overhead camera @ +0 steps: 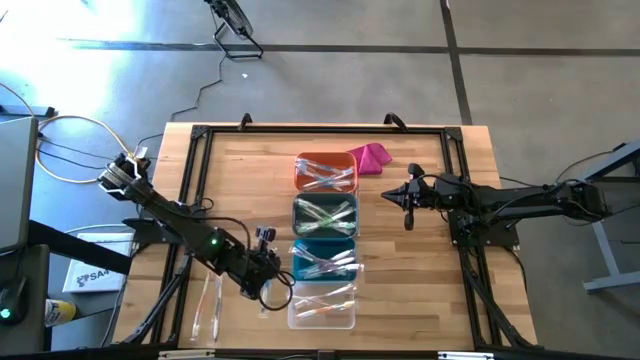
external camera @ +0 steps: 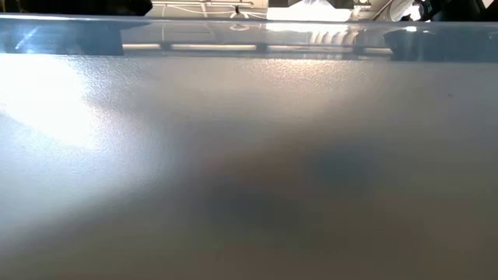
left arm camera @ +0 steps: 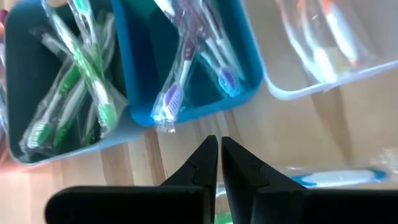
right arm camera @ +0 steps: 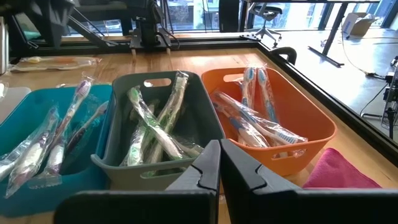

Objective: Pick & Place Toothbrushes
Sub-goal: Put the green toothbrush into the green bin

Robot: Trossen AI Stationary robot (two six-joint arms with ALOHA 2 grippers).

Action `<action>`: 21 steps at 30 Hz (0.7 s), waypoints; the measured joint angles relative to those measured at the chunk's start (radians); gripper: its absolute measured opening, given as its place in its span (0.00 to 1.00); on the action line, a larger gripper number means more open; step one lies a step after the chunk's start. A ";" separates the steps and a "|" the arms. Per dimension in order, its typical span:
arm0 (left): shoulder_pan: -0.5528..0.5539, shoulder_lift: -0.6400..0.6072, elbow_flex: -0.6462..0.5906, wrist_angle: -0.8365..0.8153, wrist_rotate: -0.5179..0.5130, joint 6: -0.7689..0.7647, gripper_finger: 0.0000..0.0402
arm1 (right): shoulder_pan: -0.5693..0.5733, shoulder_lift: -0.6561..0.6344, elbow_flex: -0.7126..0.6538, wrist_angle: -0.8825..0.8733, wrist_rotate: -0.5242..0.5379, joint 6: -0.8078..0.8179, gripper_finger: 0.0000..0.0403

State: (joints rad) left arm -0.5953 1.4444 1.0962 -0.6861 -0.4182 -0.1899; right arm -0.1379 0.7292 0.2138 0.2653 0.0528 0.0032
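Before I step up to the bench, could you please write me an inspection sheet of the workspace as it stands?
Surface: wooden table with a black frame; the low view is blocked by the side of a clear plastic bin.
Job's things: wrapped toothbrushes sorted in the orange bin, grey bin, teal bin and clear bin; loose toothbrushes lie on the table by the left arm.
Clutter: magenta cloth beside the orange bin.
Grippers: left gripper shut, empty, near the teal and clear bins; right gripper shut, empty, facing the grey and orange bins.
Cables: white cables left of the table; a dark one on the floor behind it.
Surroundings: concrete floor; no person seen.
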 joint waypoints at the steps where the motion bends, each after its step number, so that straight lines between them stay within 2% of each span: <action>1: 0.000 -0.002 -0.024 0.030 -0.009 -0.003 0.04 | 0.000 0.000 0.000 0.000 0.000 0.000 0.01; 5: 0.000 -0.059 -0.124 0.131 -0.038 -0.040 0.04 | 0.000 0.000 0.000 0.000 0.000 0.000 0.01; 10: 0.000 -0.224 -0.276 0.248 -0.037 -0.064 0.04 | 0.000 0.000 0.000 0.000 0.000 0.000 0.01; 15: 0.000 -0.380 -0.414 0.390 -0.037 -0.009 0.04 | 0.000 0.000 0.000 0.000 0.000 -0.004 0.01; 18: 0.000 -0.421 -0.467 0.454 -0.038 0.031 0.04 | 0.000 0.000 0.000 0.000 0.000 -0.005 0.01; 21: 0.000 -0.427 -0.487 0.451 -0.034 0.029 0.04 | 0.000 0.000 0.000 0.000 0.000 -0.005 0.01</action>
State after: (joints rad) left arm -0.5957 1.0177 0.6097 -0.2347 -0.4518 -0.1612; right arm -0.1376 0.7292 0.2138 0.2657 0.0532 -0.0017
